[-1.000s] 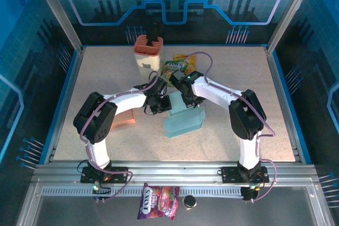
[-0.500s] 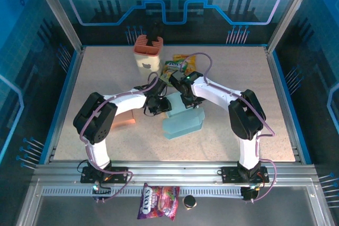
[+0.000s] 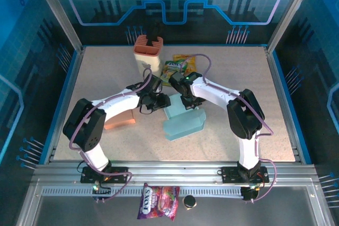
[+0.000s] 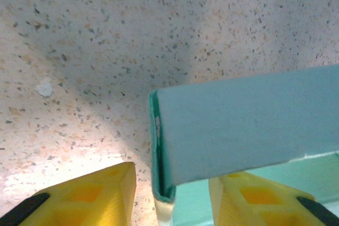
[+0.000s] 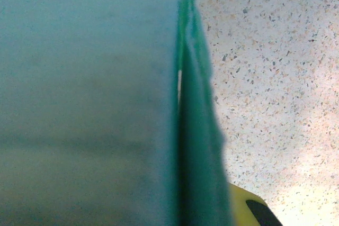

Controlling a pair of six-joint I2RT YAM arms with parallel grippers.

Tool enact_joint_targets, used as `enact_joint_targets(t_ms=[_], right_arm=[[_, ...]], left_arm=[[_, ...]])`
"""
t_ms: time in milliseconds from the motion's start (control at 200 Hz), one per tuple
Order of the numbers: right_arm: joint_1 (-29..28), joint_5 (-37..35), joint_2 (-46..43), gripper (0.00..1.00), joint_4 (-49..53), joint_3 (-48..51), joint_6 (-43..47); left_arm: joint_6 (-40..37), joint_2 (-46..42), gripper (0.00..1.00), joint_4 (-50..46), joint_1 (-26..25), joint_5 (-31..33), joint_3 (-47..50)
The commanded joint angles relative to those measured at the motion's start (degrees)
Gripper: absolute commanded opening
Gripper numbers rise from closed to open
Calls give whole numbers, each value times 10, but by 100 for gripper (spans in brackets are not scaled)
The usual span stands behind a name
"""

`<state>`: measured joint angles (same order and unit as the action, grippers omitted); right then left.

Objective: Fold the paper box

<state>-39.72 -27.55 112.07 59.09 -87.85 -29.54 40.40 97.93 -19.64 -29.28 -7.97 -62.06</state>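
The box (image 3: 185,123) lies at about the centre of the table (image 3: 238,78), a touch toward 6 o'clock. It is pale teal card, matte and smooth, with flat panels, crisp creases and a scalloped flap on its 3 o'clock side. It looks light and thin. The panels should be stiff along their length but quick to buckle or crease wrongly if pinched mid-span, and the whole box is likely to slide on the hard speckled table when pushed. The best hold is probably close to a fold line or at a doubled edge, where two layers give some strength. The right gripper (image 3: 184,100) sits at the box's 1 o'clock corner. Its wrist view shows a doubled edge of card running down into the closed jaws, so it appears clamped on that wall. The left gripper (image 3: 159,102) is at the box's 10 o'clock corner. Its jaws stand apart, astride the raised panel's edge, with a gap on the outer side and nothing pinched. Torn corners and a crushed wall are the main risks.
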Motion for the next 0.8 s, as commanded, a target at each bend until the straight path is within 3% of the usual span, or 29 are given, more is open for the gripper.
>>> enact_joint_targets(t_ms=[0, 240, 465, 580, 790], right_arm=[[-4, 7, 9, 0, 17, -14, -10], [-3, 9, 4, 0, 15, -11, -10], [-3, 11, 5, 0, 14, -11, -11], [-3, 13, 5, 0, 13, -12, -12], [-3, 14, 5, 0, 14, -12, -14]], left_arm=[[-10, 18, 39, -12, 4, -11, -5], [-18, 36, 32, -18, 4, 14, -15], [-19, 40, 15, -17, -1, 47, -10], [-13, 44, 0, -20, -6, 53, -10], [-3, 40, 0, -28, -13, 69, -14]])
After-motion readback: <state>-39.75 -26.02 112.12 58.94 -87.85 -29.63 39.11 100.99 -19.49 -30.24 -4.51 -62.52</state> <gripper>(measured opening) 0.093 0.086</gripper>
